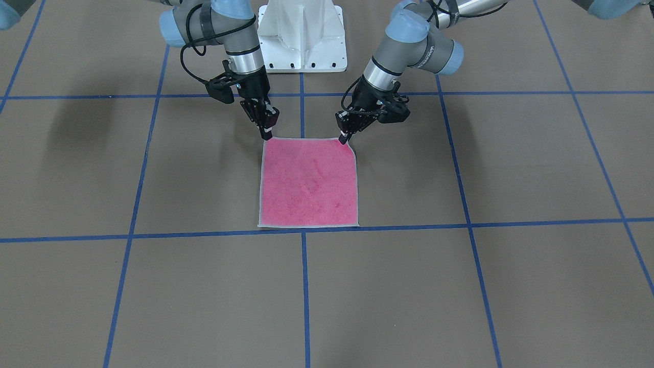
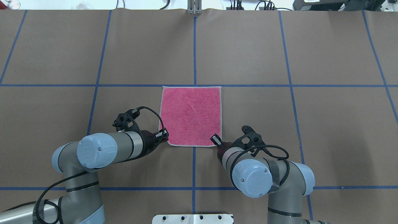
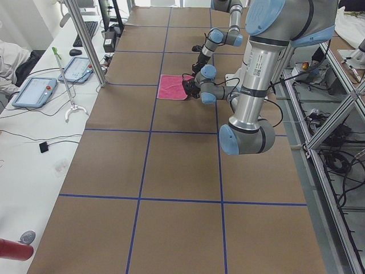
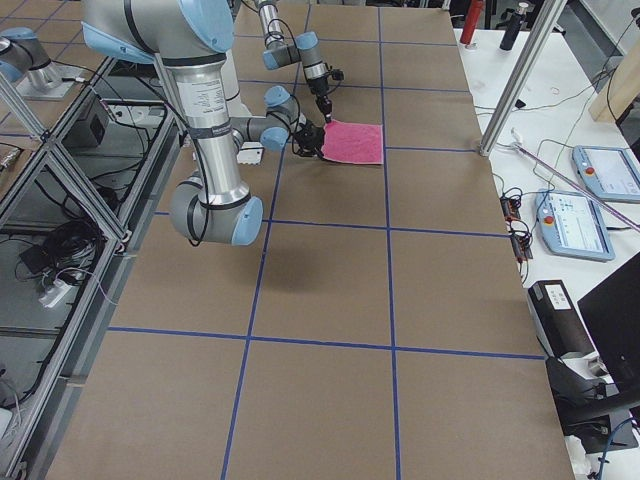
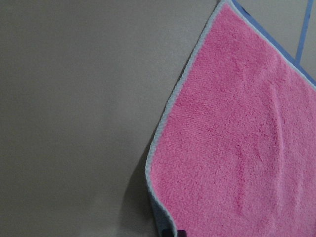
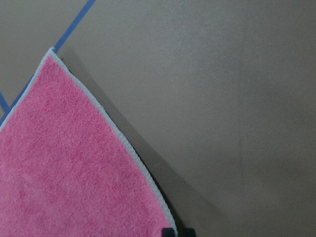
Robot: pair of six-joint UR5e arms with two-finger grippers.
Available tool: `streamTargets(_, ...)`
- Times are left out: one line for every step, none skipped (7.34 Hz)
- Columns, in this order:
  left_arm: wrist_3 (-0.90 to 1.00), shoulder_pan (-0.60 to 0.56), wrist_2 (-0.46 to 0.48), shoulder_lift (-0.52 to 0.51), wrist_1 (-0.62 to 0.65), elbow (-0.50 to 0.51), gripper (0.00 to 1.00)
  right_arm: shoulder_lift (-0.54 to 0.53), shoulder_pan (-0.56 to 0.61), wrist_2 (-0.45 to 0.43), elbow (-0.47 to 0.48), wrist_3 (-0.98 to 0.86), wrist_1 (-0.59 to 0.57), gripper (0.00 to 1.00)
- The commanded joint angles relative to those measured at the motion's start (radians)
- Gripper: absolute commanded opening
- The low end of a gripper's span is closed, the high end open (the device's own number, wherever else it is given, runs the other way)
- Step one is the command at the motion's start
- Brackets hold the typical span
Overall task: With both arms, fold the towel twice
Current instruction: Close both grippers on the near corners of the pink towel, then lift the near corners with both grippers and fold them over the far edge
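Note:
The towel [image 2: 191, 115] lies pink face up on the brown table, square, with a light grey border; it also shows in the front view [image 1: 308, 181]. My left gripper [image 2: 164, 135] is shut on the towel's near-left corner, at the view's right in the front view [image 1: 343, 138]. In the left wrist view the corner [image 5: 163, 217] is raised a little and its dark grey underside shows. My right gripper [image 2: 214, 139] is closing on the near-right corner [image 1: 266, 135]. In the right wrist view the towel edge [image 6: 143, 173] hangs just above the table and casts a shadow.
Blue tape lines [image 2: 194, 46] divide the brown table into squares. The white pedestal base [image 1: 301, 36] stands behind the arms. A side bench with tablet consoles [image 3: 34, 91] and a metal post [image 3: 85, 40] runs along the table's far side.

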Motion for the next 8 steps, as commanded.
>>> streamTargets(0.0, 0.0, 0.0, -0.002, 0.0, -0.008, 0.0, 0.003, 0.002, -0.024, 0.016, 0.002, 0.005, 0.0)
streamTargets(0.0, 0.0, -0.004, 0.002, 0.001, -0.054, 0.0, -0.014, 0.01, -0.022, 0.08, 0.0, 0.005, 0.0)
streamTargets(0.0, 0.0, -0.007, 0.038, 0.001, -0.101, 0.0, -0.048, 0.011, -0.019, 0.149, -0.001, -0.001, 0.0)
streamTargets(-0.002, 0.002, -0.013, 0.09, 0.001, -0.17, 0.0, -0.077, -0.003, -0.019, 0.183, -0.001, -0.001, 0.0)
streamTargets(-0.002, 0.018, -0.014, 0.133, 0.001, -0.225, 0.0, -0.105, -0.028, -0.021, 0.238, -0.001, -0.001, 0.0)
streamTargets(-0.012, 0.037, -0.012, 0.14, 0.001, -0.259, 0.0, -0.141, -0.061, -0.031, 0.287, 0.0, -0.001, 0.0)
streamTargets(-0.015, 0.044, -0.012, 0.132, 0.003, -0.27, 0.0, -0.142, -0.066, -0.042, 0.292, -0.014, -0.001, 0.0)
streamTargets(-0.014, 0.044, -0.014, 0.127, 0.003, -0.263, 0.0, -0.137, -0.069, -0.041, 0.286, -0.02, -0.001, 0.0)
